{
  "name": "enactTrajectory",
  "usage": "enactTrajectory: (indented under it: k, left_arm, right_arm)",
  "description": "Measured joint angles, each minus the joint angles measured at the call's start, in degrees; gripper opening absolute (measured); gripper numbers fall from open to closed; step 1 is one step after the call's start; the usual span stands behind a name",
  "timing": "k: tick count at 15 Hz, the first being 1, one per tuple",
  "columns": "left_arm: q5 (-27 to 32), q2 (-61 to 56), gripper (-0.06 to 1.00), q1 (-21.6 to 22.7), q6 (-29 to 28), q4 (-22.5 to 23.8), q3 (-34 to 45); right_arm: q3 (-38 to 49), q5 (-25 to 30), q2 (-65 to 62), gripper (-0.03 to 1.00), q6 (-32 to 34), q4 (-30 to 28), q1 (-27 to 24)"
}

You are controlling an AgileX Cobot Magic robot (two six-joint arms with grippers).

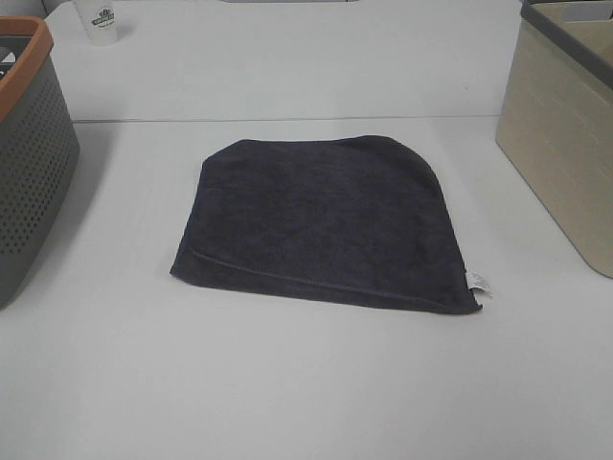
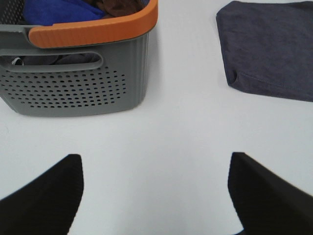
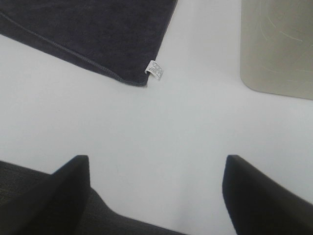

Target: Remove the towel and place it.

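The dark charcoal-grey towel lies flat on the white table, its stitched hem toward the front and a small white tag at its front right corner. Neither gripper shows in the exterior high view. In the left wrist view the left gripper is open and empty over bare table, well short of the towel's front left corner. In the right wrist view the right gripper is open and empty, short of the towel's tagged corner, with the tag showing.
A grey perforated basket with an orange rim stands at the left; the left wrist view shows the basket holding blue and brown cloth. A beige bin stands at the right, also in the right wrist view. A white cup is at the back left.
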Motion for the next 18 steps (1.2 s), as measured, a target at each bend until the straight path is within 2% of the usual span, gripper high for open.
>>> enactTrajectory:
  k: [3, 12, 18]
  left_arm:
    - [-1.32, -5.79, 0.76, 0.00, 0.00, 0.00, 0.57]
    - [-1.49, -6.13, 0.76, 0.00, 1.55, -1.55, 1.15]
    - [-1.49, -6.13, 0.76, 0.00, 2.18, -1.95, 1.15]
  right_arm:
    - [1.20, 2.52, -3.67, 0.74, -0.06, 0.23, 0.00]
    - [1.26, 2.64, -19.31, 0.74, -0.11, 0.34, 0.00]
    - [1.26, 2.58, -19.37, 0.74, -0.11, 0.34, 0.00]
